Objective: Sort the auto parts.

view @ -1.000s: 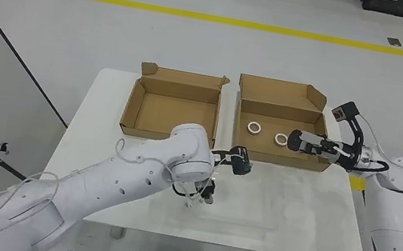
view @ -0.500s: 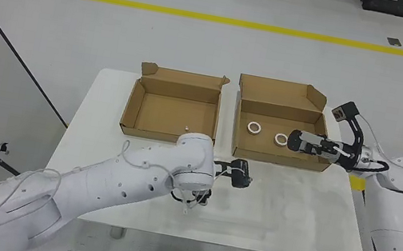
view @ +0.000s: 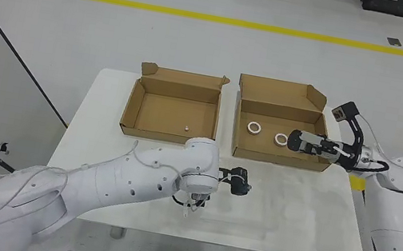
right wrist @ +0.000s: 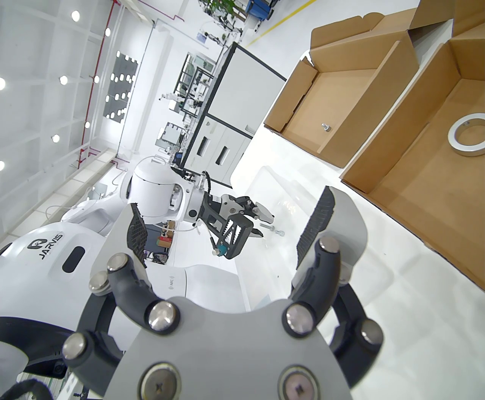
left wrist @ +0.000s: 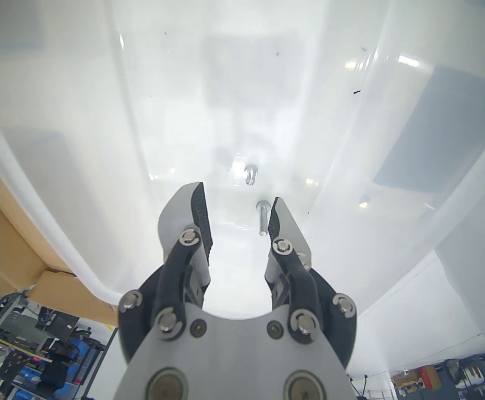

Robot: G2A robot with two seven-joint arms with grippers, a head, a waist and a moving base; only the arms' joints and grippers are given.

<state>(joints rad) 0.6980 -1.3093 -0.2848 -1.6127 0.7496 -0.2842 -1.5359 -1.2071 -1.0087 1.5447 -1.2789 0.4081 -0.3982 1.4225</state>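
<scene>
right hand [right wrist: 231, 204] spread | ring [right wrist: 467, 136] in nearer box [right wrist: 416, 189] | probable bolt [right wrist: 326, 127] in farther box [right wrist: 337, 94]

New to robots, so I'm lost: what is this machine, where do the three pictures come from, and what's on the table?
A two-armed white robot stands at a white table. One camera looks down from above; one sits on each wrist, showing that arm's gripper. One open brown cardboard box holds a small silver bolt, a second cardboard box two silver metal rings. The left gripper is open over a loose silver bolt on the table, a second loose bolt beside it. The right gripper is open and empty.
</scene>
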